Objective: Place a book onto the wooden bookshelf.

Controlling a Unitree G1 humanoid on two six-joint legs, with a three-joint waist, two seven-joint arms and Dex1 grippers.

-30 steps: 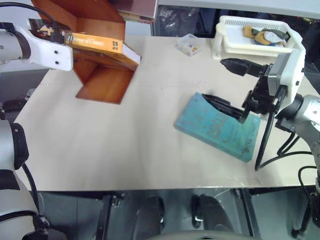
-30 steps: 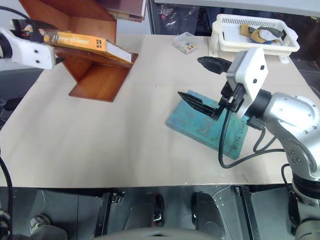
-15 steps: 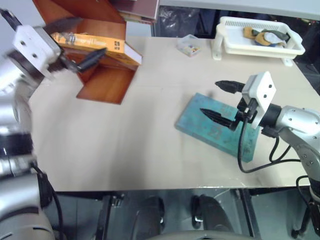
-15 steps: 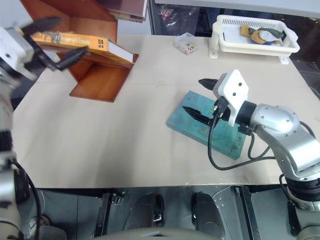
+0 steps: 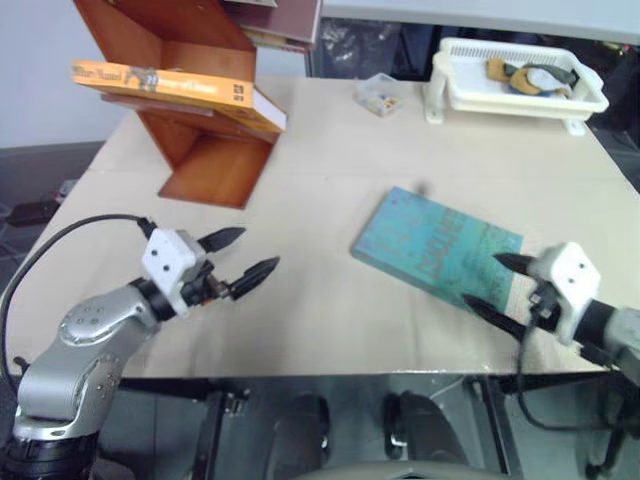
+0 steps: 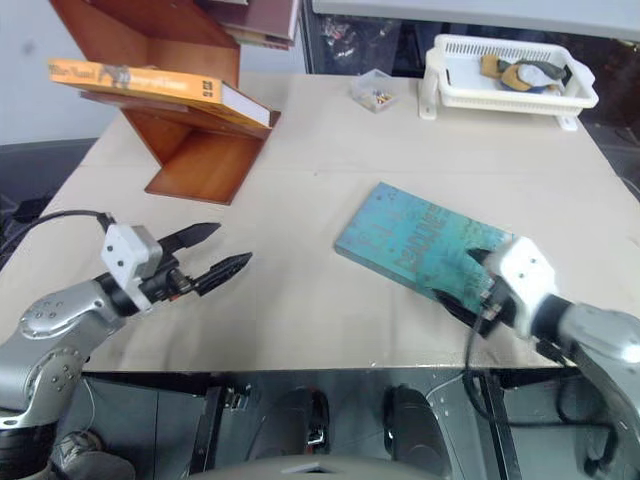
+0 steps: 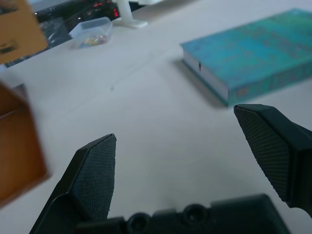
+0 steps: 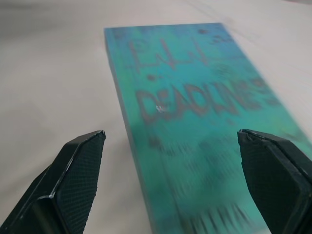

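The orange-yellow book (image 5: pixel 180 88) lies across the slanted boards of the wooden bookshelf (image 5: pixel 212 165) at the table's far left, with nothing holding it. Its corner (image 7: pixel 17 27) shows in the left wrist view. My left gripper (image 5: pixel 256 250) hovers open and empty low over the front left of the table, well short of the shelf and pointing toward the middle. Over the near right edge my right gripper (image 5: pixel 483 280) is open and empty, its fingers (image 8: pixel 80 161) either side of the near end of a teal book (image 8: pixel 195 112) without touching it.
The teal-blue book (image 5: pixel 435 248) lies flat at mid-right of the table. A white basket (image 5: pixel 520 95) with items stands at the back right. A small clear box (image 5: pixel 380 92) sits at the back centre. More books are stacked behind the shelf top.
My left gripper opened, left the orange book on the shelf and dropped back to the front left. My right gripper sank and drew back from above the teal book to the near edge.
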